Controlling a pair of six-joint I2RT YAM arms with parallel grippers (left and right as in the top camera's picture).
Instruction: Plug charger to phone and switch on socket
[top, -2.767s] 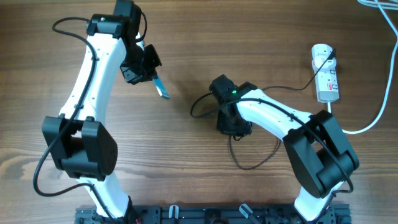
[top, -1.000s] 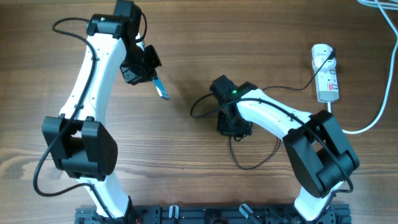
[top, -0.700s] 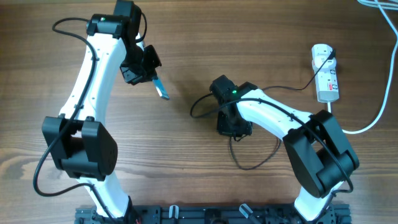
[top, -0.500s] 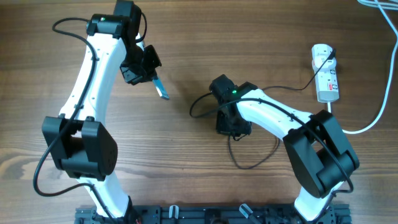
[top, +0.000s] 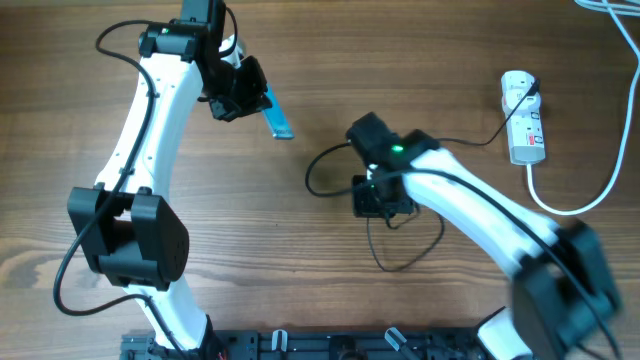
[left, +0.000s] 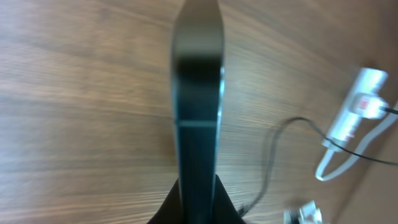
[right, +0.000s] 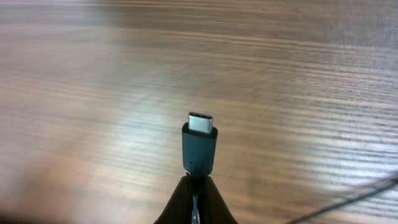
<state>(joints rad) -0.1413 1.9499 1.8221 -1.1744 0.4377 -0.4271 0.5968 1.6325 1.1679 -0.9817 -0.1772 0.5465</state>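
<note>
over the wood table (top: 60, 60), our left gripper (top: 243, 92) grips the phone (top: 277, 117), our right gripper (right: 198, 182) pinches the charger (right: 199, 149) plug well apart from it, so we judge that plugging in and switching the socket (top: 524, 125) at far right are both left to do.

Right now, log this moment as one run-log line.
left gripper: shut on phone | right gripper: shut on charger | phone, charger: apart | socket: untouched

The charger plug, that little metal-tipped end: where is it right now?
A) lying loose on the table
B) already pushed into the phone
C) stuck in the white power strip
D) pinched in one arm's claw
D: in the right wrist view the charger plug sticks out from the closed right gripper with nothing joined to its tip, while the phone is apart from it, in the left gripper.
</note>
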